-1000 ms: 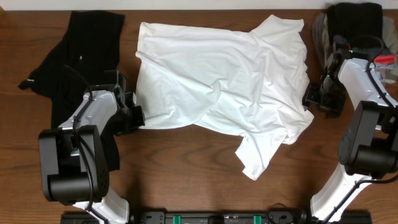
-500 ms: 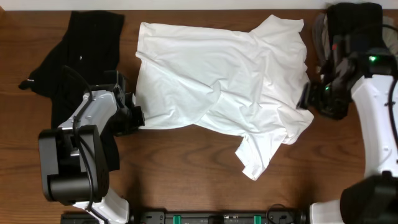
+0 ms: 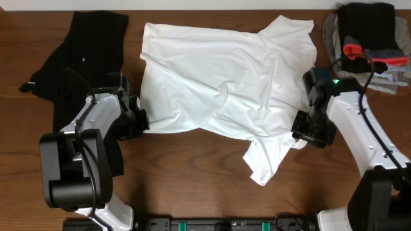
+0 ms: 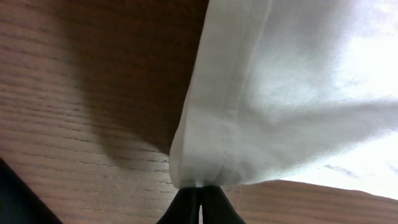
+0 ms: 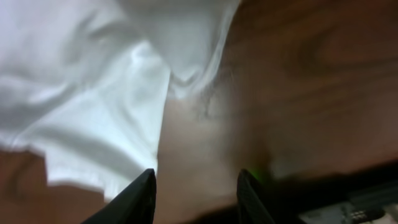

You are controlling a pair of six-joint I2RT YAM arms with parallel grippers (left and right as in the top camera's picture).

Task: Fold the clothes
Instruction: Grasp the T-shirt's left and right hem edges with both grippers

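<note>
On dark wood table (image 3: pixel 192 179), found shirt (image 3: pixel 218 83) spread crumpled at centre, one sleeve trailing toward the near edge; black garment (image 3: pixel 83 51) loose at far left. Kept left gripper (image 3: pixel 142 120) clenched on hem at shirt's left edge, unmoved from a second earlier. Brought right gripper (image 5: pixel 196 186) up and over from beside shirt's right edge to its lower right corner, narrowing jaws meanwhile. Left those jaws apart, with bare wood between and cloth edge just beside one jaw; grasped nothing. Judged as approach to a second hold: with both corners pinched, could draw shirt over for a first fold. Made no fold yet.
</note>
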